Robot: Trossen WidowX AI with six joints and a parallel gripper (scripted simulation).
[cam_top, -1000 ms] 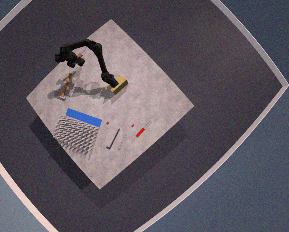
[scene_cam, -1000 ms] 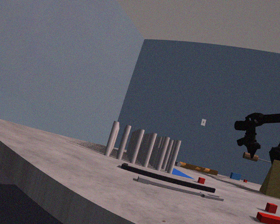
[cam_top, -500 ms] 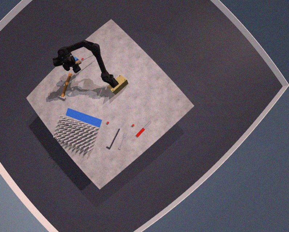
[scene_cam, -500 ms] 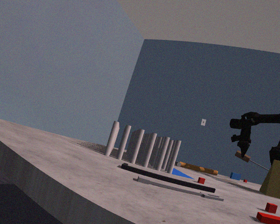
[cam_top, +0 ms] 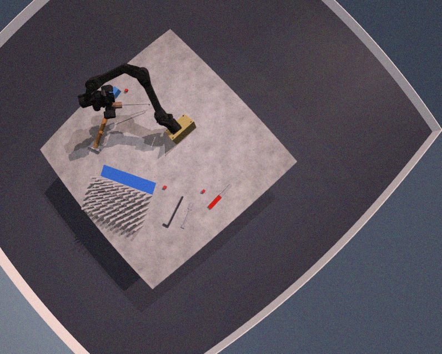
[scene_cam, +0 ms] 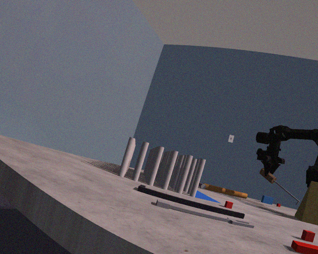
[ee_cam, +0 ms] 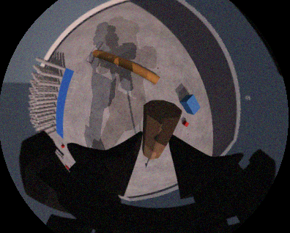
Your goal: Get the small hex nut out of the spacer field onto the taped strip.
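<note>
My gripper (cam_top: 111, 106) (scene_cam: 268, 172) (ee_cam: 156, 135) is shut on the wooden handle (cam_top: 117, 104) (scene_cam: 268, 176) (ee_cam: 158, 127) of a thin wire hook tool and holds it in the air above the table's far corner. The tool's wire rod (cam_top: 136, 104) (scene_cam: 285, 190) points toward the arm's base. The field of standing grey spacers (cam_top: 114, 208) (scene_cam: 167, 168) (ee_cam: 43, 92) is well away from the gripper. The blue taped strip (cam_top: 127, 179) (scene_cam: 204, 196) (ee_cam: 64, 104) lies along the field's near side. The nut is hidden among the spacers.
A hammer (cam_top: 99, 133) (scene_cam: 227, 191) (ee_cam: 127, 64) lies below the gripper. A blue cube (cam_top: 116, 92) (scene_cam: 267, 199) (ee_cam: 189, 104) and small red cube (cam_top: 126, 90) sit nearby. A black L-key (cam_top: 174, 213) (scene_cam: 188, 202), wrench (cam_top: 186, 215) (scene_cam: 199, 213), red-handled tool (cam_top: 214, 201) (scene_cam: 307, 249) and red cubes (cam_top: 164, 187) (cam_top: 202, 191) lie right of the field.
</note>
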